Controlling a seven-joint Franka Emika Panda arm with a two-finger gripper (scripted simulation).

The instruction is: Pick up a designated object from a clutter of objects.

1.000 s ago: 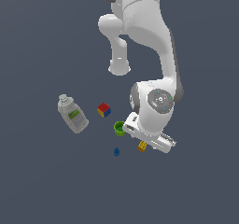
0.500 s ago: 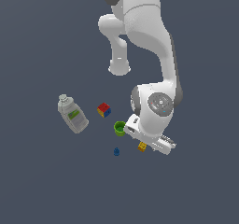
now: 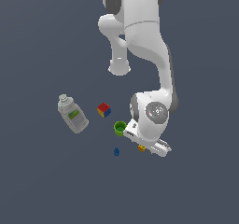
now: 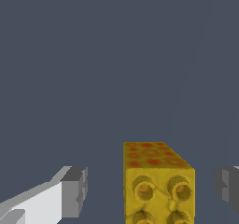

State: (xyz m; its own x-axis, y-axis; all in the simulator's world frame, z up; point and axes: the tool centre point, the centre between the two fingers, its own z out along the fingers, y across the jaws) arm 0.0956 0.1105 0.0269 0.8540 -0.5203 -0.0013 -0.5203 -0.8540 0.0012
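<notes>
since a second ago the arm has sunk a little lower over the yellow brick (image 3: 141,148), while the bottle (image 3: 73,115), cube (image 3: 104,109), green cup (image 3: 120,128) and blue piece (image 3: 116,151) have not moved. the gripper (image 4: 151,188) stands wide open, a finger (image 4: 73,191) on each side of the brick without touching it. the brick sits on the floor just beside the green cup, under the gripper.

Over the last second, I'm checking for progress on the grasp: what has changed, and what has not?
Little changed. The arm's wrist settled slightly lower over the yellow brick, which lies between the open fingers of the pincer, not yet gripped. The bottle, multicoloured cube, green cup and blue piece stayed where they were.
</notes>
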